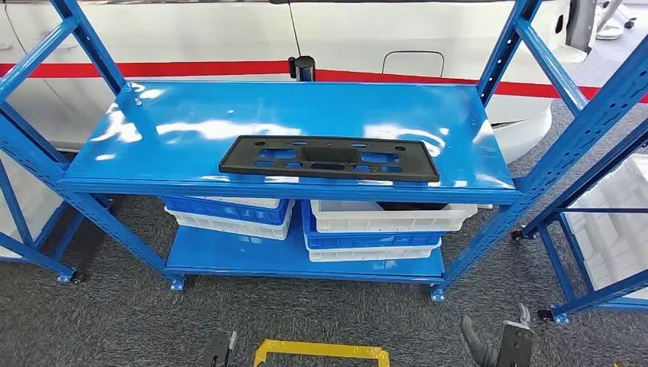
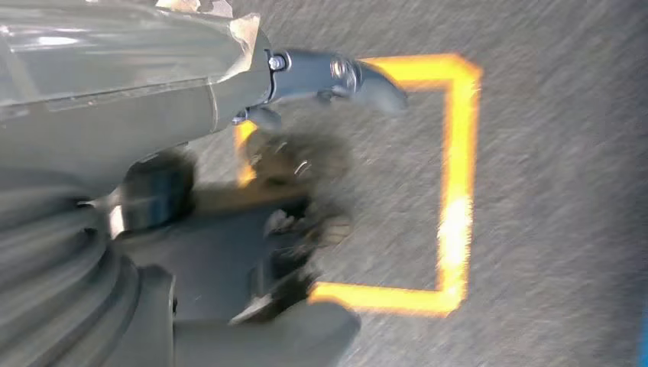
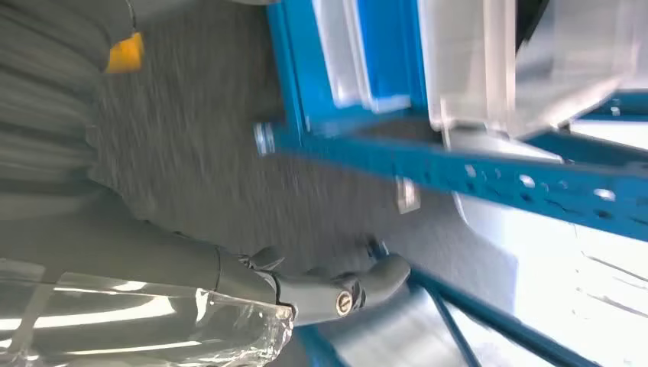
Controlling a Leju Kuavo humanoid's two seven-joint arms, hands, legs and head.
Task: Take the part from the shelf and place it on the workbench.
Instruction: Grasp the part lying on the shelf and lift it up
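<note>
Item: black license-plate bracket (image 1: 329,158), flat, long, rectangular, pierced with slots and holes, matte moulded plastic. Location: upper deck of the blue steel shelf (image 1: 153,122), toward the deck's 6 o'clock edge, lying flat, untouched.

Left hand (image 1: 221,350): low at 7 o'clock of the head view, hanging over grey carpet beside the yellow tape square (image 1: 321,352); holds nothing, thumb out, fingers blurred, so whether spread or curled cannot be told.

Right hand (image 1: 500,344): low at 5 o'clock, holds nothing, thumb apart from the fingers; looks spread.

Risks, judged: the deck is glossy, so a thin flat part could slide away under a one-sided push; little edge to get fingers beneath; the uprights and diagonal braces could foul a rising arm.

Also: white and blue stacked plastic crates (image 1: 382,225) on the lower deck.
</note>
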